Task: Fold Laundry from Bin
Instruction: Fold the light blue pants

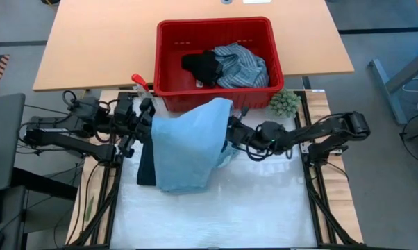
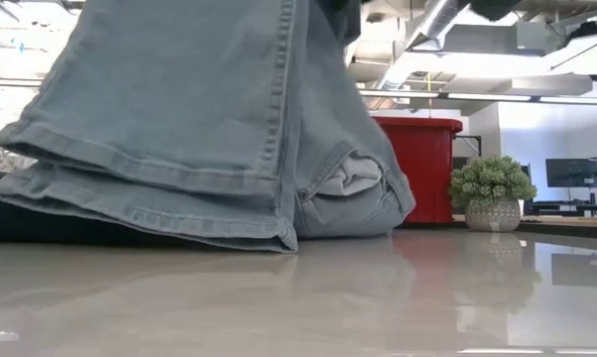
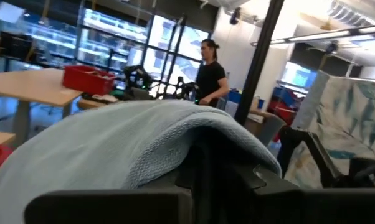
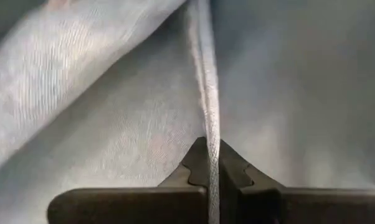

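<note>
**A:** Down low at the front?

**B:** Hem of the light blue jeans (image 2: 179,119) touching the table (image 2: 279,307). Legs hanging down from above, bunched at one side.

**A:** Held how?

**B:** Right hand (image 4: 212,177) pinched closed on a thin edge of the denim. Left hand (image 1: 143,128) at the other side, with cloth draped over it. Open or closed there? Nearly closed.

**A:** So how to do this bit well?

**B:** Probably best to pull both hands gently apart and make the cloth flat. Then lower slowly, hem first. Keep both sides level. No yanking, or maybe a slip out of the right hand's pinch.

**A:** Anything in the way?

**B:** A dark navy piece (image 1: 145,167) lying under the left side of the jeans. Better to lay the jeans toward the bare front of the table, clear of it.

**A:** And farther back?

**B:** Red bin (image 1: 216,22) just behind the jeans. Striped shirt (image 1: 244,66) and small black piece (image 1: 202,66) inside, not yet folded. Green potted plant (image 1: 284,102) beside the bin. Leave alone.
</note>
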Controlling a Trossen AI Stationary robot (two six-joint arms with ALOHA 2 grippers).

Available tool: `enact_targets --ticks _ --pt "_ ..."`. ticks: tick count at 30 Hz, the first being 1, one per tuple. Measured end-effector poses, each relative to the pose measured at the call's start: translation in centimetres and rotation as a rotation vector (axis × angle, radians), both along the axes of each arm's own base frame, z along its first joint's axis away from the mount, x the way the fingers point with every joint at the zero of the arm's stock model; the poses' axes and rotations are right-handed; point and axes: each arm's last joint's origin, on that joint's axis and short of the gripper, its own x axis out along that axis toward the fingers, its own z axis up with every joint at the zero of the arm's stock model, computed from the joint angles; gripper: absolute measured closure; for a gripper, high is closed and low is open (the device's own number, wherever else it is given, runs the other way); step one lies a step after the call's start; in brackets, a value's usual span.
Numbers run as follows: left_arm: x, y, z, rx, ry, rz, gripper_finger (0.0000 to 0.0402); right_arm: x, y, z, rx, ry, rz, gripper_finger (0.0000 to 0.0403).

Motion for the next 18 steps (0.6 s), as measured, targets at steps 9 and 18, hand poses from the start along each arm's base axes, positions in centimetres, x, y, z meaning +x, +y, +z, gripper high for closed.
enact_targets --ticks 9,18 --pt "-1.7 0.3 0.4 -0.036 -0.011 0.079 0.0311 -4.4 0.0 4.5 0.080 -0.125 0.036 0.0377" --pt "-0.4 -0.1 -0.4 -0.073 0.064 -0.060 0.0275 -4.3 -1.3 6.9 0.051 -0.256 0.103 0.0377"
